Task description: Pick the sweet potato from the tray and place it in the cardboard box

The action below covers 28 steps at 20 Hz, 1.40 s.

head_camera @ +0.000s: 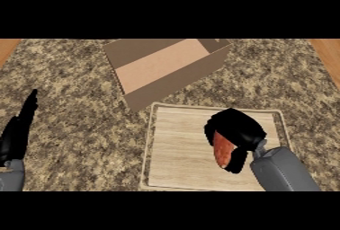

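An orange-red sweet potato (223, 152) lies over the right part of a pale wooden tray (176, 148). My right hand (235, 128) is curled round it, fingers on both sides, hiding its upper end. Whether it rests on the tray or is lifted off it I cannot tell. The open cardboard box (166, 67) stands beyond the tray, up and to the left of that hand. At the left edge my left hand (19, 128) rests open with its fingers straight up, far from the tray.
The speckled granite counter (79, 90) spreads around the tray and box. Wooden strips (328, 49) show at the far left and right corners.
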Tool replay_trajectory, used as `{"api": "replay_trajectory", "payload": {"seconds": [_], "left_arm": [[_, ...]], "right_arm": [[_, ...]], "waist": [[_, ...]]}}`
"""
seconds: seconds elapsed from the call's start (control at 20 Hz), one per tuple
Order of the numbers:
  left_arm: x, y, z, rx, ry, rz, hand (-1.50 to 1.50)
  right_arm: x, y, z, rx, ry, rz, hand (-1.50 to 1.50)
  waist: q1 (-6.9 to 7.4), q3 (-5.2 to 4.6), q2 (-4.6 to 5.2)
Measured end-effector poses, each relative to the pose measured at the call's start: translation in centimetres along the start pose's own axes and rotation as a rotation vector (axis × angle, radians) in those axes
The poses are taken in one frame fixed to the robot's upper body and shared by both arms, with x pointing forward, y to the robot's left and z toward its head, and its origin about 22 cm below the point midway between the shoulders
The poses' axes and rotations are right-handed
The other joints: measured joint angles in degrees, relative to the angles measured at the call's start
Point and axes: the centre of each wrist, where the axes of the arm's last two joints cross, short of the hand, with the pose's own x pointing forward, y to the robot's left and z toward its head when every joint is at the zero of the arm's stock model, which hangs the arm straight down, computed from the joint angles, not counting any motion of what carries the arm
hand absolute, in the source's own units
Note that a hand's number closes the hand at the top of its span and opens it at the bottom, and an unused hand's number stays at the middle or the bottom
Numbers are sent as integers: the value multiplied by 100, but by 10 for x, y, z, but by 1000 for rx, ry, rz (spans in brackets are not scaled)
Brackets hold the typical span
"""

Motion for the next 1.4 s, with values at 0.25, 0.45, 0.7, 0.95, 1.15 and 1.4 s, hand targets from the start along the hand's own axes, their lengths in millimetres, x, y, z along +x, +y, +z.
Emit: {"api": "replay_trajectory", "payload": {"seconds": [0.25,0.45,0.7,0.95,1.15,1.4], "left_arm": [[-2,6,-1,10,0,1,0],[-6,6,3,10,6,-1,0],[-1,4,1,9,4,-6,0],[5,-1,-5,13,-4,-10,0],[1,-1,-4,11,-4,-10,0],[4,-3,-4,-1,-12,-8,0]], "right_arm": [[-24,-15,10,-181,298,-10,150],[-45,-30,23,-330,604,6,150],[-36,-72,34,-524,730,55,150],[-8,-104,28,-692,637,121,150],[13,-123,11,-740,563,116,150],[33,-153,-17,-773,484,18,150]], "waist": [[-40,16,11],[-55,18,13],[-41,21,11],[-9,20,19],[21,21,25],[59,22,34]]}}
